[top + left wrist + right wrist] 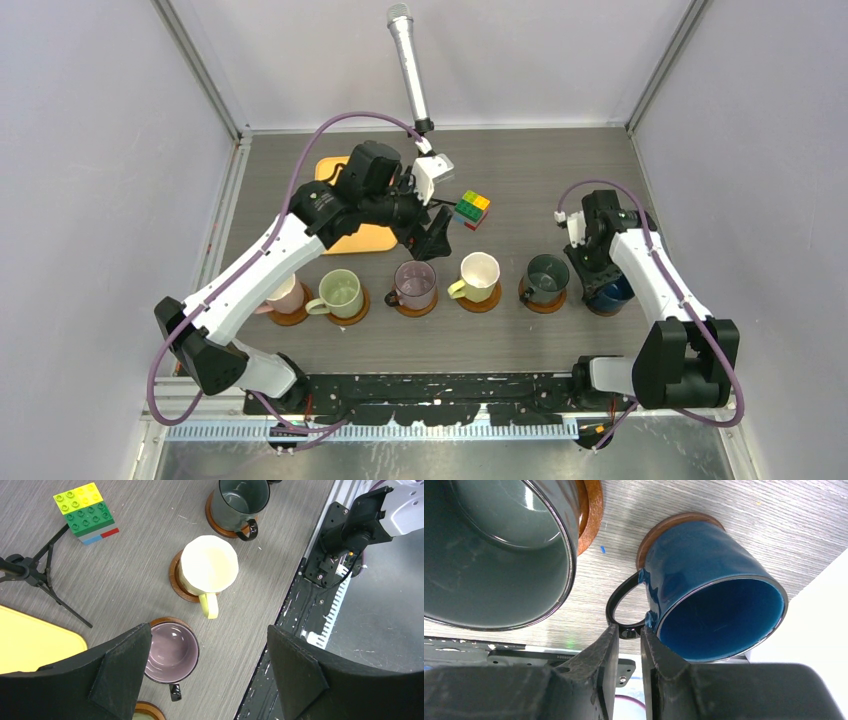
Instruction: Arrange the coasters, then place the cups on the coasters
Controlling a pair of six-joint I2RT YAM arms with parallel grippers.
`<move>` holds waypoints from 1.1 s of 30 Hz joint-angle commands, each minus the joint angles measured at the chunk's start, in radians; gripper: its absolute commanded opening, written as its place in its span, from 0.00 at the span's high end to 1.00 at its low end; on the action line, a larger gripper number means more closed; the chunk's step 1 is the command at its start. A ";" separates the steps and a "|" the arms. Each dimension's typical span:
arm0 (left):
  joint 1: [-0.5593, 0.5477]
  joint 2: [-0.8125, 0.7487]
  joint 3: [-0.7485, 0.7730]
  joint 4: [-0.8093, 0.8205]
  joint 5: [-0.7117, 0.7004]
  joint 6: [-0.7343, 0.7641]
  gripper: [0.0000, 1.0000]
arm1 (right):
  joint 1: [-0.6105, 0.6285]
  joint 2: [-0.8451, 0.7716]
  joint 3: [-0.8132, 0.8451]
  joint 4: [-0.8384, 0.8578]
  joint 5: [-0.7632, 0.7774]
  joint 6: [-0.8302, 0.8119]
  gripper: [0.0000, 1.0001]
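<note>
Right fingers (599, 670) are clamped shut on the navy mug's (704, 575) handle (616, 597). The body lies at 2 o'clock from them, tilted, with its base on the end coaster (674, 521). Left fingers (120, 665) are spread wide and empty above the mauve mug (172, 652).

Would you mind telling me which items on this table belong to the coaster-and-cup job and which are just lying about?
Job: coasters; pink mug, green mug, mauve mug, cream mug, grey-green mug, navy mug.
Lying about: orange tray, coloured cube, microphone.
</note>
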 commanded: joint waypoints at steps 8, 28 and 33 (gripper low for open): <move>0.007 -0.015 -0.004 0.015 0.026 -0.003 0.13 | 0.015 -0.037 0.070 -0.024 -0.015 0.004 0.66; 0.015 -0.028 -0.022 0.011 0.020 -0.003 0.13 | 0.071 0.006 -0.001 0.032 0.007 0.007 0.71; 0.016 -0.031 -0.028 0.010 0.020 -0.004 0.13 | 0.070 0.004 -0.005 0.026 0.019 0.005 0.73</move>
